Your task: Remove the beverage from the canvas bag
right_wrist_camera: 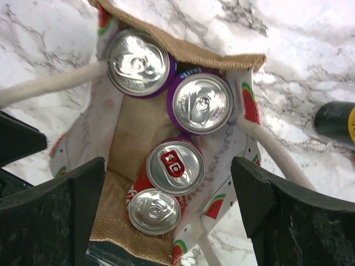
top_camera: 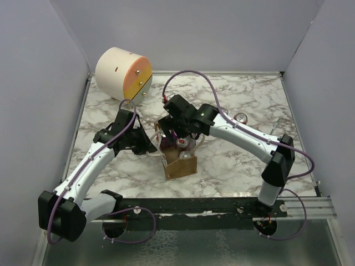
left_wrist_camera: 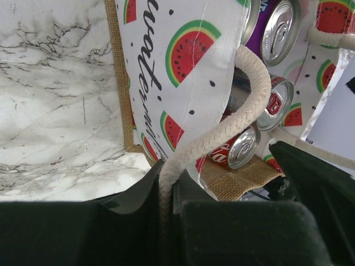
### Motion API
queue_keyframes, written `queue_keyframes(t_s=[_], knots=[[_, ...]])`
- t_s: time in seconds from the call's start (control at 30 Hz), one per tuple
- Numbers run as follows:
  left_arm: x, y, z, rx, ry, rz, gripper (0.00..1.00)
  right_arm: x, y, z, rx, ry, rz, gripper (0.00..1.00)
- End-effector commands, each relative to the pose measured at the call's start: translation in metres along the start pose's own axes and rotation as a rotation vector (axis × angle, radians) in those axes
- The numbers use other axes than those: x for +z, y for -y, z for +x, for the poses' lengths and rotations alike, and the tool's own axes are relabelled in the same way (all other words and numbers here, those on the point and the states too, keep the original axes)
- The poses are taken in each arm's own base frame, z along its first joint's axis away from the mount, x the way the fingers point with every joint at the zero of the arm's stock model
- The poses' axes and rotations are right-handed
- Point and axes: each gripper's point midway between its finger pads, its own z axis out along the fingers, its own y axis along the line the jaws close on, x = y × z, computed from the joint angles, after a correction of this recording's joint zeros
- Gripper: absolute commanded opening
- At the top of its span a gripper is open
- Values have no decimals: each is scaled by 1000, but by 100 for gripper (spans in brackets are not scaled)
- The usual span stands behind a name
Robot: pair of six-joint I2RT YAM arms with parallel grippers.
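Observation:
The canvas bag (top_camera: 180,165) stands mid-table, tan with a watermelon print on the outside of its broad sides. Its mouth is open in the right wrist view (right_wrist_camera: 183,51). Inside stand several cans: two purple ones (right_wrist_camera: 201,103) and two red ones (right_wrist_camera: 175,167). My left gripper (top_camera: 152,145) is shut on the bag's white rope handle (left_wrist_camera: 252,94), at the bag's left side. My right gripper (right_wrist_camera: 167,169) is open directly above the bag's mouth, with its fingers (right_wrist_camera: 249,188) on either side of the red cans and touching none. It also shows in the top view (top_camera: 177,136).
A cream-and-orange drum (top_camera: 123,72) lies at the far left corner. A loose can (top_camera: 240,117) stands on the marble right of the bag. A dark can with a yellow mark (right_wrist_camera: 335,124) stands beside the bag. Grey walls enclose the table.

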Motion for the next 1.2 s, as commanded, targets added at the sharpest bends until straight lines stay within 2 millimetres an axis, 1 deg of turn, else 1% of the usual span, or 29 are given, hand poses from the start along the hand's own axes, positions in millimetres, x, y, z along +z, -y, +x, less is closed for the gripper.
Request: queue_keyframes(t_s=[0.0,0.17,0.3,0.47,0.53,0.63,0.7,0.83,0.93,0.97,1.1,1.13,1.17], knots=[[-4,-1,3,-27,11,8,0,13,5,29,52,-81,55,96],[-4,-4,5,-33,4,0,0,30,-5,54,86,-156,23,96],[-3,-4,8,-39,-13,2,0,44,-2,69,102,-196,57,96],[-4,-9,14,-47,-16,-1,0,61,-8,75,116,-218,49,95],[-5,-11,16,-54,-15,3,0,64,-11,78,127,-226,45,90],[-5,-12,20,-63,-18,16,0,68,-14,80,147,-231,39,89],[-6,-12,22,-63,-19,23,0,71,-11,83,158,-230,56,88],[-6,-11,23,-69,-18,39,0,76,-8,87,152,-232,74,80],[-6,-8,23,-73,-18,52,0,78,-4,89,148,-238,99,78],[-6,-8,23,-76,-19,56,0,78,-4,90,148,-241,103,74],[-6,-6,22,-71,-19,62,0,75,-8,87,153,-251,89,50],[-5,-6,22,-70,-21,64,0,73,-10,84,157,-252,81,45],[-4,-7,22,-69,-23,63,0,70,-12,82,162,-255,73,44]])
